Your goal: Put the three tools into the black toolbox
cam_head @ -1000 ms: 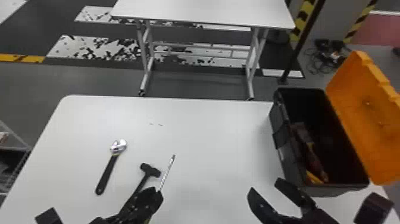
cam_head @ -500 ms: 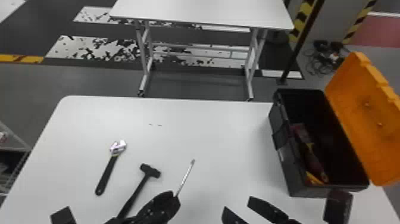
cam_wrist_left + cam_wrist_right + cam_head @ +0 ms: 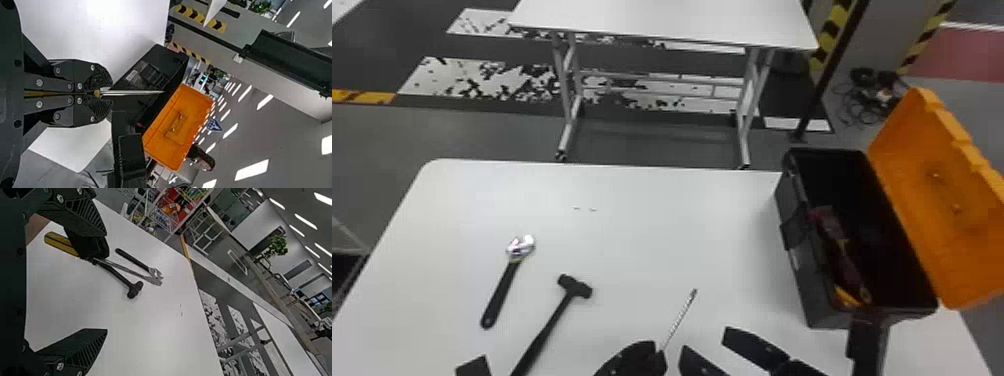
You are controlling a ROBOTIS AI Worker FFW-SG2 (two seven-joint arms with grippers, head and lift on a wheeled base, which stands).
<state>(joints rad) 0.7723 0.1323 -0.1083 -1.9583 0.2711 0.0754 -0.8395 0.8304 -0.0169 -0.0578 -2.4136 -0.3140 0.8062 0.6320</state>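
Left gripper [image 3: 103, 93]: its black fingers are pressed together on a saw [image 3: 678, 320], a long thin blade with a yellow handle. The blade points out past the fingertips, clear of the white table [image 3: 632, 250] at its far end, as the left wrist view suggests. Held by so narrow a grip, the saw could twist if its blade were knocked.

Going left to right on the table, the wrench [image 3: 502, 290] lies flat, then the hammer [image 3: 547, 327] beside it. The hammer's handle runs down near the left arm, so a low sweep could nudge it.

Next comes the right gripper [image 3: 706, 341] – fingers apart, nothing between them, near the left one. If the saw is to be passed across, badly lined-up fingers could bump each other or push the blade askew.

At the right, the black toolbox [image 3: 804, 287] sits with its orange lid [image 3: 942, 200] open. Its rim could catch the long blade – and the red and yellow items [image 3: 844, 260] inside might keep it from lying flat.
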